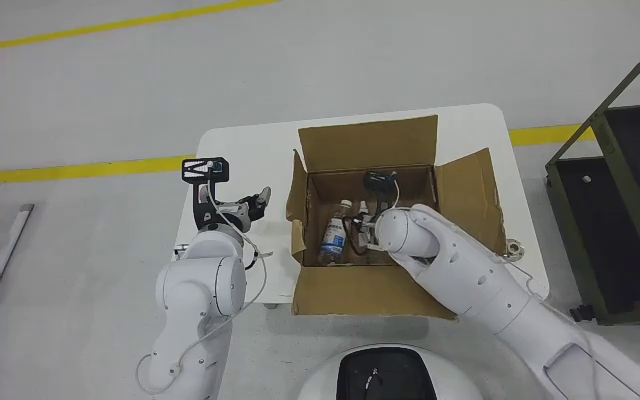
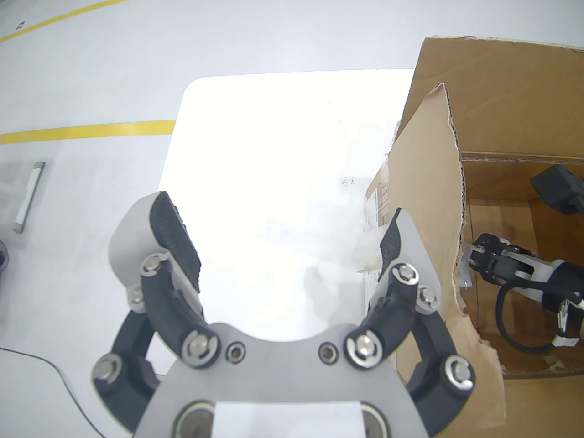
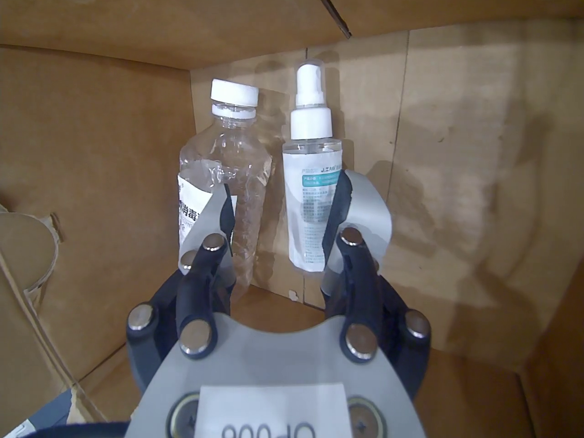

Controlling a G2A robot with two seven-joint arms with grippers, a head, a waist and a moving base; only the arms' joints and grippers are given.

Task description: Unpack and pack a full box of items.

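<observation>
- The box [image 1: 368,145] [image 2: 433,161] [image 3: 91,138] is brown corrugated cardboard, standing on the white table [image 1: 250,150] [image 2: 273,138] with its flaps folded outward; one side flap has a ragged, torn edge
- Inside, against a wall, lie a clear ribbed plastic bottle [image 3: 223,152] [image 1: 335,232] with a white screw cap and a spray bottle [image 3: 310,170] with a white pump under a clear cover; both carry labels
- The right gripper [image 3: 283,189] [image 1: 365,228] [image 2: 479,252] is down in the box, released, with its fingers spread; one finger overlaps the bottle and the other sits at the spray bottle's far side, so contact is hard to judge
- The left gripper [image 2: 279,206] [image 1: 262,197] hangs over the table beside the box, its ribbed black pads wide apart and holding nothing
- From above, the right arm hides much of the box floor
</observation>
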